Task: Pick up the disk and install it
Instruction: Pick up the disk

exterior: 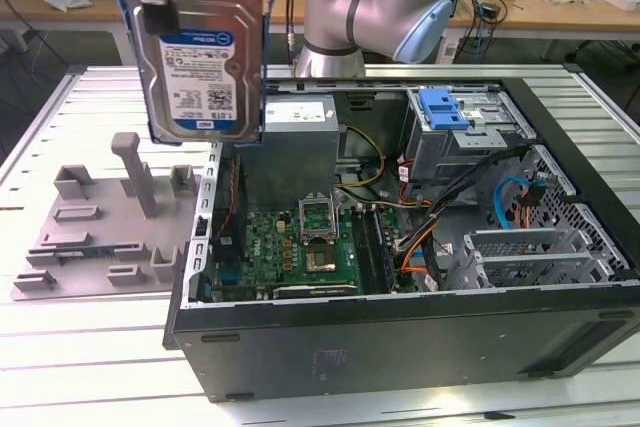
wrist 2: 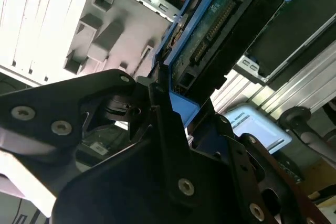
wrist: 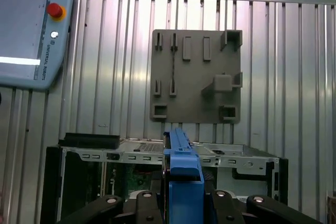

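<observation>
In the exterior view the gripper [exterior: 158, 9] holds the disk [exterior: 205, 57] up in the air, its fingers clamped on the top edge. The disk hangs upright with its silver face and white-and-blue barcode label towards the camera and a blue frame along both sides. It is over the wall of the case [exterior: 400, 332] nearest the tray [exterior: 95, 237], clear of both. The grey tray lies flat on the ribbed table [exterior: 60, 357] at the exterior view's left, a thin dark stick held between two of its posts. The case lies open beside it and holds a green board [exterior: 300, 247], bundled cables, a grey box and a metal cage with a blue latch [exterior: 445, 107]. The arm [exterior: 380, 7] stands behind the case.

In the second wrist view the black gripper [wrist 2: 164, 103] grips the disk [wrist 2: 210, 30] by its blue frame. The dark connector edge shows, with the tray [wrist 2: 110, 30] beyond it.

In the first wrist view the disk [wrist: 181, 163] is seen edge-on as a blue strip between the gripper [wrist: 182, 205] fingers. The case [wrist: 89, 158] and tray [wrist: 194, 74] lie beyond, and a pendant [wrist: 31, 24] with a red button rests on the table [wrist: 294, 77].
</observation>
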Motion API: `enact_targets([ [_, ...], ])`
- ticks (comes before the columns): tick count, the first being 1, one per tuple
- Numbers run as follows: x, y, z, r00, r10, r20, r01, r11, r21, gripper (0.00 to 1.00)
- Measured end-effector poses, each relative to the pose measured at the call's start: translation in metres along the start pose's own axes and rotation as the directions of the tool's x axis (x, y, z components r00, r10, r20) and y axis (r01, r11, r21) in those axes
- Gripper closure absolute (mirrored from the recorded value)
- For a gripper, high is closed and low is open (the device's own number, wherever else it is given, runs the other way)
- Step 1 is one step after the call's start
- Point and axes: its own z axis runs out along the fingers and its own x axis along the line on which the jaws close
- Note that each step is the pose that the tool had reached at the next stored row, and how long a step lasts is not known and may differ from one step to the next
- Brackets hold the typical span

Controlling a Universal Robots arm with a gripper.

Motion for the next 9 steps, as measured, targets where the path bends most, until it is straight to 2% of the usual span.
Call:
enact_targets([
  [2,0.0052,-0.0102,-0.0009,1.0000,0.000,-0.0002,0.000,1.0000,0.0001,0.63],
  [9,0.0153,-0.0349,-0.0030,1.0000,-0.002,-0.0003,0.002,1.0000,0.0001,0.63],
])
